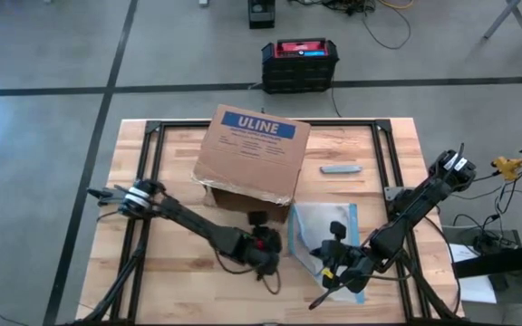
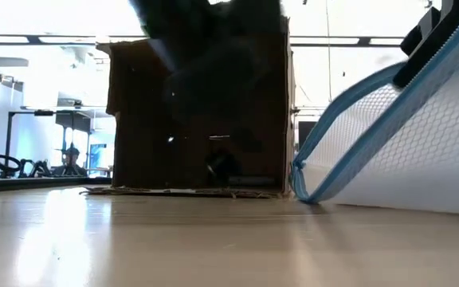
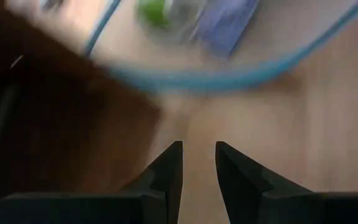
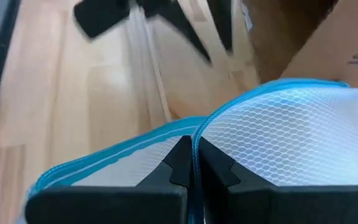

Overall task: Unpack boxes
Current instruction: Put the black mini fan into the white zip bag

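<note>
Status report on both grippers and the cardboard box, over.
Left gripper empty, jaws slightly apart, near the box opening. Right gripper shut on the mesh pouch edge. Box on its side; nothing blocking.

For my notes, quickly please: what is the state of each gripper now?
Left gripper: open, fingers slightly apart, holding nothing, near the cardboard box.
Right gripper: shut on the edge of the mesh zip pouch.

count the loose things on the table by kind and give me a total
cardboard box: 1
mesh zip pouch: 1
small grey bar: 1
total: 3
</note>
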You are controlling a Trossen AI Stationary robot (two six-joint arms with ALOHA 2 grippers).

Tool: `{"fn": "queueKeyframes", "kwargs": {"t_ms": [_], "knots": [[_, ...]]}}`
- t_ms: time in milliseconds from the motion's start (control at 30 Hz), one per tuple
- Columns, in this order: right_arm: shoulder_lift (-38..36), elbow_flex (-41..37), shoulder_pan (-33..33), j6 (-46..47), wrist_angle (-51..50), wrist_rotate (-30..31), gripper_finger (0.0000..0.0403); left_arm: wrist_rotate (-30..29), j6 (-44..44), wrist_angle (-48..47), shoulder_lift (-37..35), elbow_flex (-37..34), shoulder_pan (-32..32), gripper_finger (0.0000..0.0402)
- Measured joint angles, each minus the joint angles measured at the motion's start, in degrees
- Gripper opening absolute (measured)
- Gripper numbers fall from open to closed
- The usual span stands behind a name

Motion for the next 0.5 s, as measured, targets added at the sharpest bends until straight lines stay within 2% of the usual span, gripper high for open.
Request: {"fn": "queueKeyframes", "kwargs": {"t_ms": [100,233,400,500], "knots": [[0.0,0.0,-0.17,0.49,-0.11,1.91,0.0,-4.17,-1.7,1.85,-4.33,-5.36,-0.29,0.008],[0.0,0.0,-1.49,1.9,-0.91,3.0,0.0,-6.29,-1.16,10.78,-8.55,-15.84,3.25,0.008],[0.0,-0.02,-4.08,9.81,-10.16,1.94,0.0,-4.71,6.32,33.48,-12.64,-27.49,11.44,0.008],[0.0,-0.04,-5.61,15.19,-18.22,1.09,0.0,-3.02,11.66,47.34,-12.69,-32.88,16.4,0.008]]}}
